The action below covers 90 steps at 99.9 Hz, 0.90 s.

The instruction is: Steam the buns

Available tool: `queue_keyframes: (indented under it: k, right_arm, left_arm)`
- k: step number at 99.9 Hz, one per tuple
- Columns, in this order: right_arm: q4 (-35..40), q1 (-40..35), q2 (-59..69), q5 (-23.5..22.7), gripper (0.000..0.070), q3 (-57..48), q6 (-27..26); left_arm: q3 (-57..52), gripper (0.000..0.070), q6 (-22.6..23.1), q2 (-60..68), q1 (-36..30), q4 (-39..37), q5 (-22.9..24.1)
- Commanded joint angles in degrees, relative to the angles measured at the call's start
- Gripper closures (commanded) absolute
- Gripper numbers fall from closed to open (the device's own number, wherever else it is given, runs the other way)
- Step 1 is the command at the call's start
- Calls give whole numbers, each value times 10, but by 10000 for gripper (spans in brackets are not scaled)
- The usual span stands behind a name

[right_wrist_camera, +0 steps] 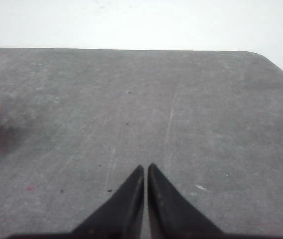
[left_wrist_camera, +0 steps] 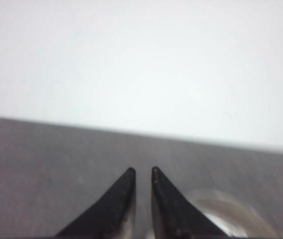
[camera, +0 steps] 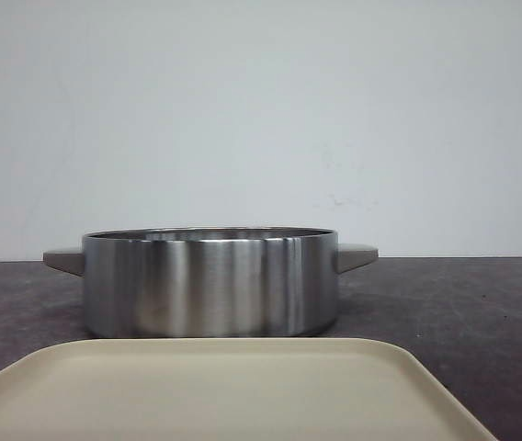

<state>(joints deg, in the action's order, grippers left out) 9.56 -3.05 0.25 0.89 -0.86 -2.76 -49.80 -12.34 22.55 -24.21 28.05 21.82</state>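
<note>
Left end effector [left_wrist_camera: 142, 172] has its tips almost together with a thin gap, nothing held, over the dark bench [left_wrist_camera: 57, 159] with a blurred shiny rim just beside one finger. Right end effector [right_wrist_camera: 145, 168] has its tips nearly touching, also empty, over bare grey bench. No buns show in any view; front view has a steel pot [camera: 210, 280] behind a beige tray [camera: 224, 390], pot interior hidden.

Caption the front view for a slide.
Stainless steel pot with two side handles on a dark table, a bare beige tray in front; no buns or pincers in view.
</note>
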Motion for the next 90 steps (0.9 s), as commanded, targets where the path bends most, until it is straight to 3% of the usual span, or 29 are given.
queue_keyframes:
  k: [1, 13, 25, 51, 62, 78, 90]
  right_arm:
    - [-7, 0, 0, 0, 694, 2, 5]
    - [-7, 0, 0, 0, 694, 2, 5]
    - [-7, 0, 0, 0, 694, 2, 5]
    - [-7, 0, 0, 2, 694, 2, 5]
    - [-7, 0, 0, 2, 694, 2, 4]
    - [-7, 0, 0, 2, 694, 2, 4]
    - [-7, 0, 0, 2, 694, 2, 4]
  left_arm:
    - [87, 673, -21, -22, 33, -71, -23]
    - [212, 673, -30, -69, 98, -103, -101]
    - [318, 673, -32, -108, 138, -121, -125]
    - [470, 673, -27, -177, 214, -246, -202]
    - [490, 673, 3, -200, 233, -232, -206]
    - [490, 674, 93, -224, 247, -180, -205]
    - [490, 673, 108, -224, 271, -169, -206]
